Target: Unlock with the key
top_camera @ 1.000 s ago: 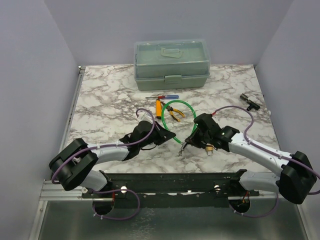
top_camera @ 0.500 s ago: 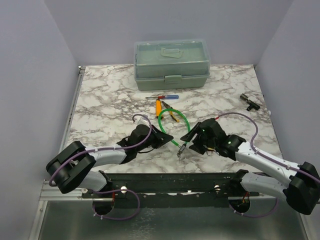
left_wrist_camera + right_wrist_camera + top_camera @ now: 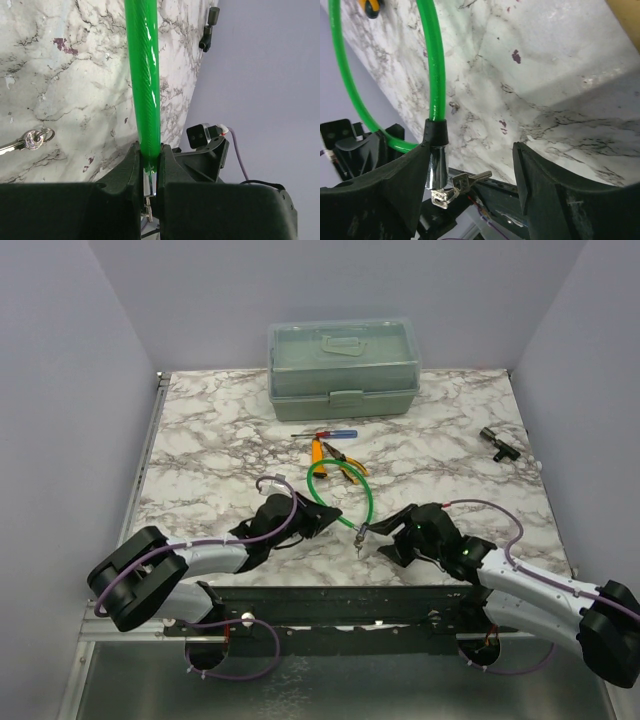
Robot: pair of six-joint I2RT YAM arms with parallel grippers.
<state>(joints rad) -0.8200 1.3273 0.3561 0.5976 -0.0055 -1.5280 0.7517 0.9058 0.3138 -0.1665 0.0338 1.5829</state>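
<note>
A green cable lock point(image 3: 311, 483) loops over the marble table. My left gripper point(image 3: 322, 517) is shut on one end of the cable point(image 3: 142, 75), which runs up from between its jaws point(image 3: 149, 152). The other end carries a black collar and a chrome lock barrel point(image 3: 437, 167). A small silver key point(image 3: 439, 198) sticks out of the barrel's lower end, and a second key point(image 3: 472, 179) hangs from its ring. My right gripper point(image 3: 472, 150) is open; the barrel lies against its left finger and nothing touches the right one. In the top view the keys point(image 3: 360, 538) glint just left of that gripper point(image 3: 384, 537).
A pale green toolbox point(image 3: 343, 368) stands at the back. A red-and-blue screwdriver point(image 3: 325, 435), an orange tool point(image 3: 317, 452) and yellow-handled pliers point(image 3: 347, 468) lie beyond the cable loop. A small black part point(image 3: 497, 443) sits at the far right. The table's near edge is close under both grippers.
The right gripper has opened and drawn back toward the near edge, and lower. The left gripper has kept the cable end almost where it was.
</note>
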